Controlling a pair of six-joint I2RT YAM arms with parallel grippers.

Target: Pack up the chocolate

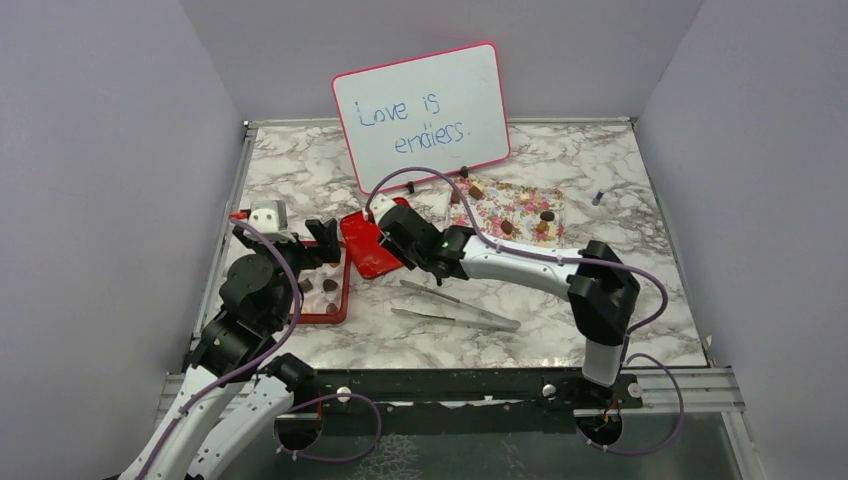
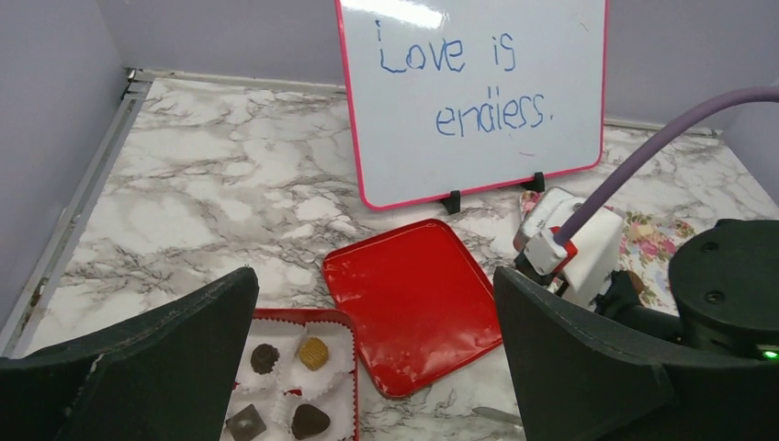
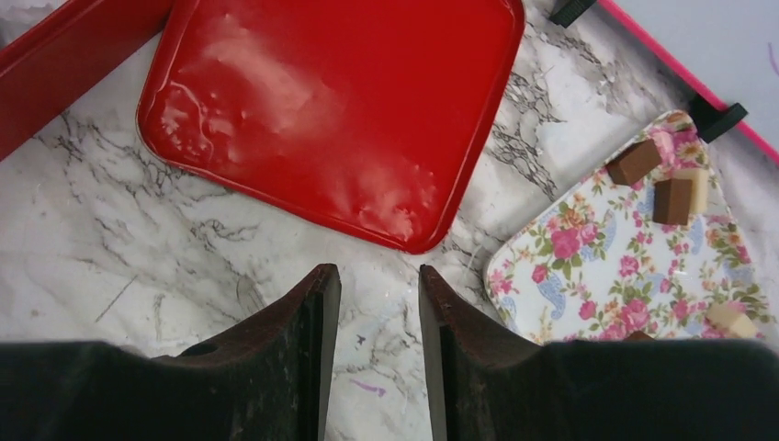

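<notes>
Several pieces of chocolate (image 2: 313,353) sit in white paper cups in the red box (image 2: 354,386) at the left, also seen as chocolate (image 1: 330,286) in the top view. More chocolate (image 3: 673,200) lies on the flower-patterned tray (image 3: 634,266). The red lid (image 2: 413,303) lies flat between box and tray. My left gripper (image 2: 375,276) hangs wide open above the box's far end, holding nothing. My right gripper (image 3: 377,273) is low over bare marble by the lid's near corner, its jaws partly apart with nothing between them.
A pink-framed whiteboard (image 1: 420,115) stands at the back. Metal tweezers (image 1: 455,305) lie on the marble in front of the right arm. The tray (image 1: 510,210) is right of the lid (image 1: 370,245). A small dark-capped object (image 1: 597,197) lies at the far right.
</notes>
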